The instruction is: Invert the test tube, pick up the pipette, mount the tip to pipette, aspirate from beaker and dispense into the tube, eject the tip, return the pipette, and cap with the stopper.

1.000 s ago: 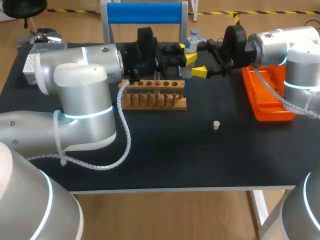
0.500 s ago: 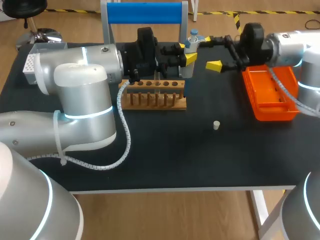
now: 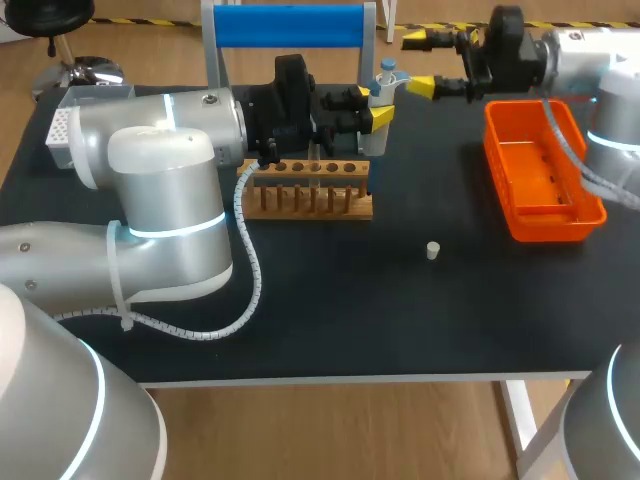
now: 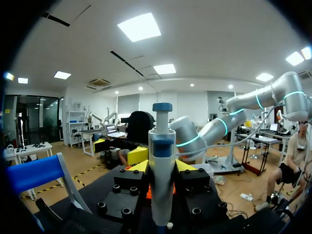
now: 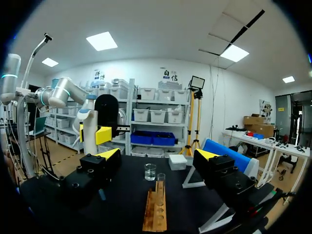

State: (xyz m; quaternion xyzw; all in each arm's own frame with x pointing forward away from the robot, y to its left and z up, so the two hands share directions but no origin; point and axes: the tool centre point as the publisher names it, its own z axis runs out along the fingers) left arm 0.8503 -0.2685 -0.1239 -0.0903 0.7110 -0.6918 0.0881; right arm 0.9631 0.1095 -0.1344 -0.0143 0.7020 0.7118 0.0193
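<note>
A white pipette with a blue top (image 3: pixel 385 82) stands upright in my left gripper (image 3: pixel 374 106), which is shut on its body above the right end of the wooden rack (image 3: pixel 310 192). The left wrist view shows the pipette (image 4: pixel 162 165) clamped between the yellow tips. My right gripper (image 3: pixel 421 64) hangs open and empty over the table's far edge, right of the pipette. From the right wrist view, between the open fingers (image 5: pixel 108 154), I see the beaker (image 5: pixel 150 171) and a test tube (image 5: pixel 161 178) standing in the rack (image 5: pixel 156 210). A small stopper (image 3: pixel 432 250) lies on the mat.
An orange tray (image 3: pixel 545 215) sits at the right, under my right arm. The blue-topped pipette stand (image 3: pixel 290 25) rises behind the rack. A white tip box (image 3: pixel 60 132) rests at the far left, partly hidden by my left arm.
My right gripper has drawn away from the pipette, moving right and toward the table's far edge, still open. The left arm and pipette have stayed put.
</note>
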